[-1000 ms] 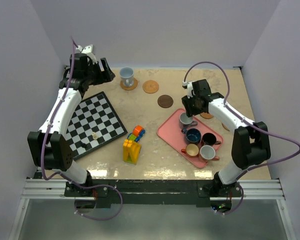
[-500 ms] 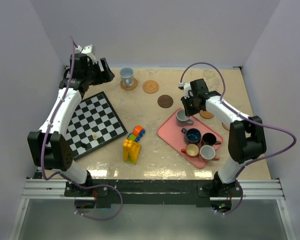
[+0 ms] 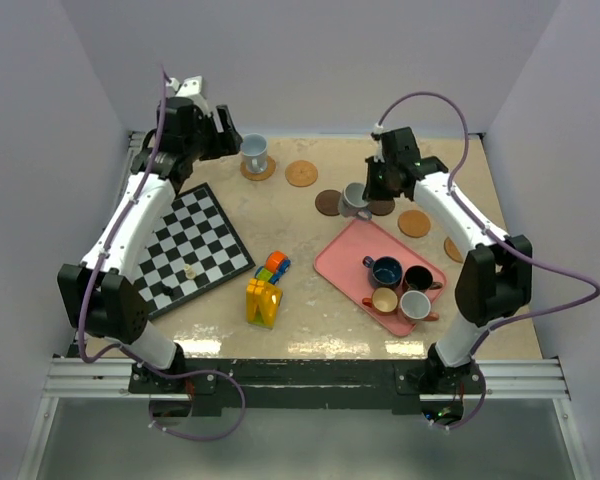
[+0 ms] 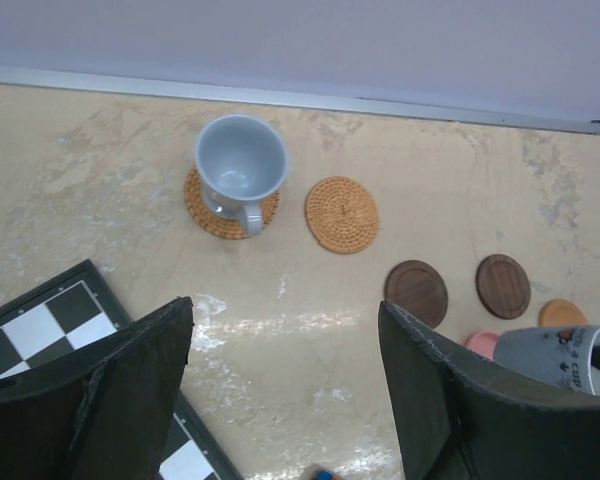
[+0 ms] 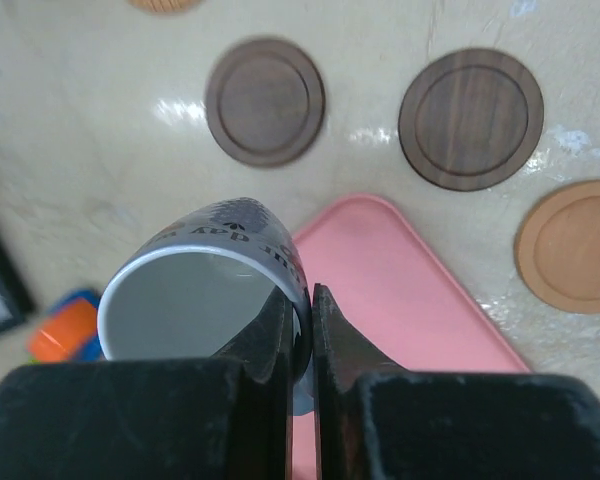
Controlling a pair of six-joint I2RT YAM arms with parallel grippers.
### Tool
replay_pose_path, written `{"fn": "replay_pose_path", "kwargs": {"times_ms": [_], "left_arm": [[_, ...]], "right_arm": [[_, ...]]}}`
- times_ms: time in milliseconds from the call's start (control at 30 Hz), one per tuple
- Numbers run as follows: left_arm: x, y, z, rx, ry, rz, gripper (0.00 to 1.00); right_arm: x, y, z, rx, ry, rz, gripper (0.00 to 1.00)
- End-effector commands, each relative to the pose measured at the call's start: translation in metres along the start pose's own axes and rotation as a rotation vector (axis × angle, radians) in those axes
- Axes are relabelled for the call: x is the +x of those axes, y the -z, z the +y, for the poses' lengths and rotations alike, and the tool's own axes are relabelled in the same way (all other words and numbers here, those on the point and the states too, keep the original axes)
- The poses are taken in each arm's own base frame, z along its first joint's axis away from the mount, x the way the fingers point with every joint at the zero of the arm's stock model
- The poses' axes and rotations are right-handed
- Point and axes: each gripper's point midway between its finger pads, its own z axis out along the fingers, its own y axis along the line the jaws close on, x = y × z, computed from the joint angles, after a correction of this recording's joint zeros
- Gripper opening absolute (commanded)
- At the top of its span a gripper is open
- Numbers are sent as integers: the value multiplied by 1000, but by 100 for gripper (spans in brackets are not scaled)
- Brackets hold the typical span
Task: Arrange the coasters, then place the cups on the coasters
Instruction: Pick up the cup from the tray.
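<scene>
One pale blue cup (image 3: 254,152) sits on a woven orange coaster (image 4: 205,208), the right hand (image 5: 302,320) grips the rim of a grey cup (image 5: 195,300) near dark wooden coasters (image 3: 329,203), four cups (image 3: 387,270) wait on the pink tray (image 3: 342,255), and the left hand (image 4: 285,385) is open.

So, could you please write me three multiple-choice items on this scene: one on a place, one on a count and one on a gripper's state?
1. Where does the pale blue cup stand?
A. on the pink tray
B. on a woven coaster
C. in the right gripper

2. How many cups stand on the pink tray?
A. two
B. six
C. four

3. What is the right gripper doing?
A. gripping the grey cup by its rim
B. standing open over the pink tray
C. gripping a woven coaster

Answers:
1 B: the woven coaster shows under its base.
2 C: the navy cup, black cup, tan cup and grey-white cup.
3 A: its fingers pinch the cup's wall.
</scene>
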Motion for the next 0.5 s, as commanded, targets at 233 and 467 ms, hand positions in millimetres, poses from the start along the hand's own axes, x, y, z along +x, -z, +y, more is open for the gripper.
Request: {"fn": "replay_pose_path", "kwargs": {"times_ms": [233, 467], "left_arm": [[-19, 7, -101, 150, 143, -68, 77], [10, -6, -155, 219, 132, 32, 77]], "right_arm": [[-93, 28, 77, -7, -404, -230, 0], [-124, 28, 106, -77, -382, -296, 0]]}}
